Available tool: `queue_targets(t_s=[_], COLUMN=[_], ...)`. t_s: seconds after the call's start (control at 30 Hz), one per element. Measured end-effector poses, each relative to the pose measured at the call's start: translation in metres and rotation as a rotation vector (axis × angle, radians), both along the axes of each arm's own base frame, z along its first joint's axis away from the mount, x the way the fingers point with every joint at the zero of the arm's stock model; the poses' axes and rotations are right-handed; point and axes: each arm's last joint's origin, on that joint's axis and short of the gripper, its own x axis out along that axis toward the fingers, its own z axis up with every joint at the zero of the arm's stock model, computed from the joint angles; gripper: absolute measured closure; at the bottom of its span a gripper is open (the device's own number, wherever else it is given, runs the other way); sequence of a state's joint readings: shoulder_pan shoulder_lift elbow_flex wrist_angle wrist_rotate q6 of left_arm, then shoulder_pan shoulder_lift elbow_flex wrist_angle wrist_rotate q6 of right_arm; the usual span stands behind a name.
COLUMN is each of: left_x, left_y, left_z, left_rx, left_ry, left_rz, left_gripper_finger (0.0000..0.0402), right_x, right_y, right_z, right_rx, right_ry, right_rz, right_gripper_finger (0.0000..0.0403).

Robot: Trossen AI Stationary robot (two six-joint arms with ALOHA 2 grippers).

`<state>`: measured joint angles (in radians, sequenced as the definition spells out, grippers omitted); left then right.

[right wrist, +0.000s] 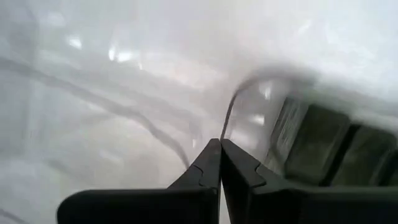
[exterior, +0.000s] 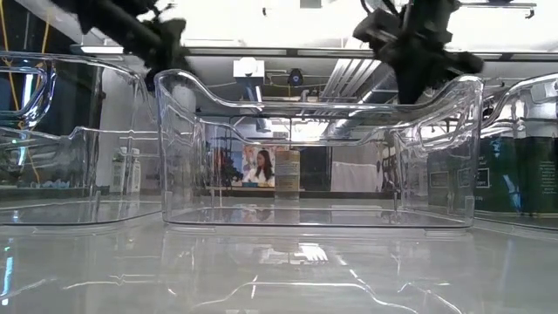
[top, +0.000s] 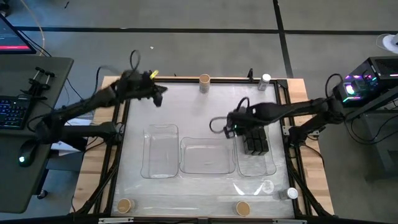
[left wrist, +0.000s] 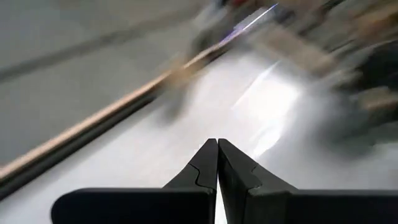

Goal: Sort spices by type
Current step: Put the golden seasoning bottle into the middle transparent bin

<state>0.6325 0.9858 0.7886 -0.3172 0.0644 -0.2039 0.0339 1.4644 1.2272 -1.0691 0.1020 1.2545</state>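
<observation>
Several black boxy spices stand together in the right clear tray; the right wrist view shows them through the tray wall. Tan-topped spices stand at the far edge and along the near edge. White-lidded jars stand at the far right and the near right corner. My right gripper is shut and empty beside that tray's left wall. My left gripper is shut and empty, raised over the far left of the table.
The left tray and the middle tray lie side by side with the right one across the table's middle. A black frame runs round the table. A desk with a keyboard stands off to the left.
</observation>
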Motion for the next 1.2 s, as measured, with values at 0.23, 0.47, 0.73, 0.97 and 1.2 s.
queue_targets(t_s=[0.23,0.47,0.73,0.97,1.2], left_x=[-0.012,0.004,0.007,0.000,0.000], left_y=[0.063,0.025,-0.040,-0.049,-0.049], left_z=[-0.003,-0.002,0.013,0.018,0.018], left_rx=[-0.352,-0.356,-0.212,-0.205,-0.274], left_ry=[0.444,0.268,-0.001,-0.042,-0.073], left_rz=[0.199,-0.133,-0.358,-0.171,-0.122], left_gripper_finger=[0.0401,0.0401,0.0401,0.0401,0.0401], right_x=[0.001,0.006,0.017,0.043,0.101], right_y=[-0.050,-0.068,-0.085,-0.155,-0.220], right_z=[0.010,0.015,0.024,0.029,0.001], right_rx=[-0.079,-0.155,-0.238,-0.490,-0.568], right_ry=[-0.052,-0.138,-0.303,-0.583,-0.448], right_rz=[0.063,0.220,0.417,0.373,0.449], right_gripper_finger=[0.0403,0.0403,0.0402,0.0355,0.0192])
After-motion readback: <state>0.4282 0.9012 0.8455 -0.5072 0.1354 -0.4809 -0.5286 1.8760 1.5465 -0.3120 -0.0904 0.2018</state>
